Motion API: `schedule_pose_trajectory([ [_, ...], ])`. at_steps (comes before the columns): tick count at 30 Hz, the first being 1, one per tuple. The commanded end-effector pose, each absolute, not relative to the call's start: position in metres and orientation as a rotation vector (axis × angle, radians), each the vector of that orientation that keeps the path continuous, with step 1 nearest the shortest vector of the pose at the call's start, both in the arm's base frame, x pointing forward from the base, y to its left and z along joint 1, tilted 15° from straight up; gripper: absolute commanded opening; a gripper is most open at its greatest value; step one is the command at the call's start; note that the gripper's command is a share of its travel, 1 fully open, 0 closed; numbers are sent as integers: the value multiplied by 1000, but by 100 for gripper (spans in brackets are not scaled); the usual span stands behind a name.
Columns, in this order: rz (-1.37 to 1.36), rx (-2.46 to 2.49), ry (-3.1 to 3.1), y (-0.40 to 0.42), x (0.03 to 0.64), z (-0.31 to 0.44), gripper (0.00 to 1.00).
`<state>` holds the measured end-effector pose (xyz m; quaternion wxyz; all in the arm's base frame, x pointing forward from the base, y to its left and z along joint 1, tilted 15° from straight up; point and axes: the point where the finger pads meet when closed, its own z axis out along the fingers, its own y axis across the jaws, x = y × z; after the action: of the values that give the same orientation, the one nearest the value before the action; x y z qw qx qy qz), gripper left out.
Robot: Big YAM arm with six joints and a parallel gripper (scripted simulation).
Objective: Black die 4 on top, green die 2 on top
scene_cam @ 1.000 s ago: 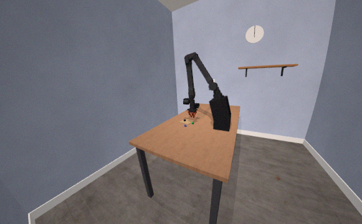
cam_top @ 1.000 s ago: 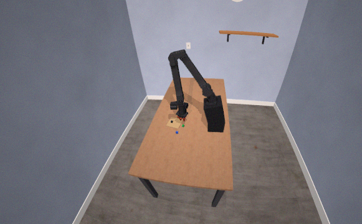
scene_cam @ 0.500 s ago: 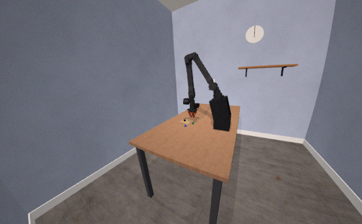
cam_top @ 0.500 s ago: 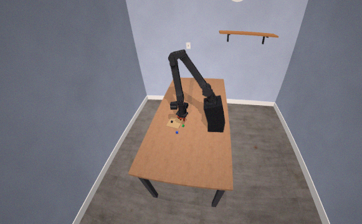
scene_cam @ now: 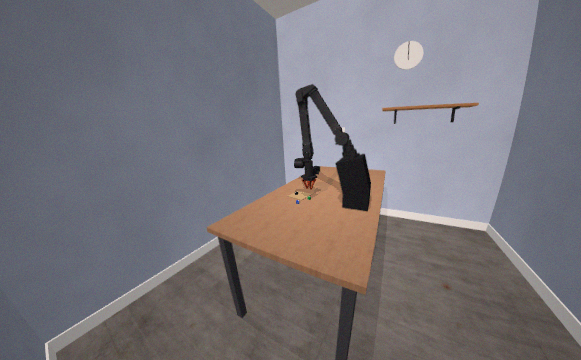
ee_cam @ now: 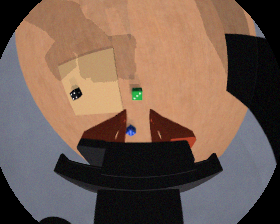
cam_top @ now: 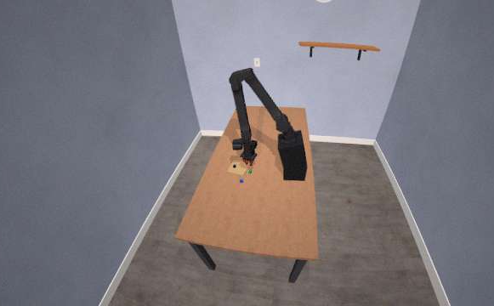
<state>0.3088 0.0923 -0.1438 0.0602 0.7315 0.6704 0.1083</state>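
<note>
Dice line-up as seen from my remote seat: green one square to the gripper

So my gripper (cam_top: pixel 248 162) (scene_cam: pixel 309 185) (ee_cam: pixel 138 113) is pointing down over the table (cam_top: pixel 255 212) (scene_cam: pixel 305 225) (ee_cam: pixel 176 65), fingers partway apart with nothing between them. In the wrist view, the green die (cam_top: pixel 250 172) (scene_cam: pixel 309 198) (ee_cam: pixel 137 94) is just beyond the fingertips, pretty well centred on the gap. Its visible edges run nearly parallel and square to that gap. It's a cube, so no long axis to speak of. There are white pips on it, but they're too small for me to call a number.

The black die (cam_top: pixel 235 166) (scene_cam: pixel 296 193) (ee_cam: pixel 75 93) is off to the mat side of the gripper, sitting on the mat (cam_top: pixel 238 171) (scene_cam: pixel 298 196) (ee_cam: pixel 98 97) and twisted a bit relative to the fingers. Can't read its top face reliably either. The mat's sides are slanted relative to my gripper, and I can't tell which way its long axis goes.

As for stuff nearby, green is on bare wood just beside the mat's edge, so it isn't on the mat. The blue die (cam_top: pixel 241 181) (scene_cam: pixel 298 202) (ee_cam: pixel 131 130) shows through the finger gap in the wrist view, but the outside views put it on the table, apart from the fingers. It looks cornerwise to me. Shadow covers part of the mat.
</note>
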Motion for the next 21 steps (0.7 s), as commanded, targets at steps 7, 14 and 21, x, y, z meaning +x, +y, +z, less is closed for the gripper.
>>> schedule_pose_trajectory([
  [7, 341, 2216, 2012, 95, 315, -149, 33],
  [14, 341, 2215, 2014, 96, 316, -156, 33],
  [21, 340, 2214, 2015, 97, 318, -167, 33],
])
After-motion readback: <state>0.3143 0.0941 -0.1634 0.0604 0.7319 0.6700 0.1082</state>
